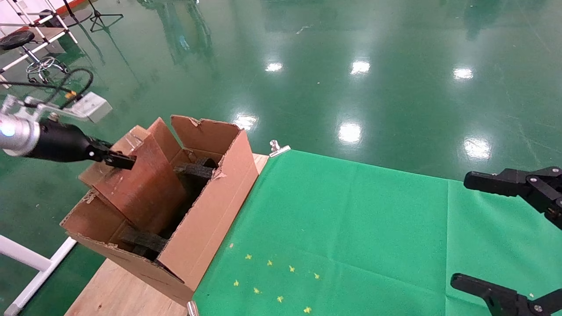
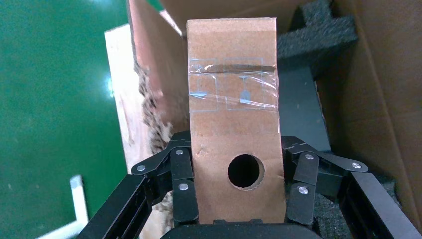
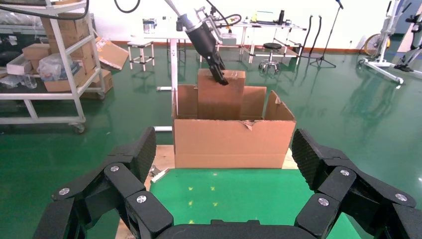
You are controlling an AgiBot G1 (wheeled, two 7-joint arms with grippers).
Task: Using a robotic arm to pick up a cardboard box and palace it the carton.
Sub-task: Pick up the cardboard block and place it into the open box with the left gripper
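The slim brown cardboard box point(image 1: 140, 184) stands tilted inside the large carton point(image 1: 206, 219), and its upper part rises above the torn flaps. The left gripper point(image 1: 120, 160) on the white robotic arm point(image 1: 17, 134) is shut on the box's top end. In the left wrist view its fingers point(image 2: 181, 184) press both sides of the box point(image 2: 232, 124), beside the round hole. Black foam blocks point(image 1: 195, 170) lie in the carton under and around the box. My right gripper point(image 1: 461, 230) hangs open and holds nothing over the green cloth at the right. It faces the carton point(image 3: 234, 142).
A green cloth point(image 1: 351, 228) with small yellow marks point(image 1: 272, 281) covers the table to the right of the carton. Bare wood point(image 1: 114, 294) shows at the near left corner. A metal clip point(image 1: 279, 149) holds the cloth's far edge. Shelving point(image 3: 59, 55) stands on the floor beyond.
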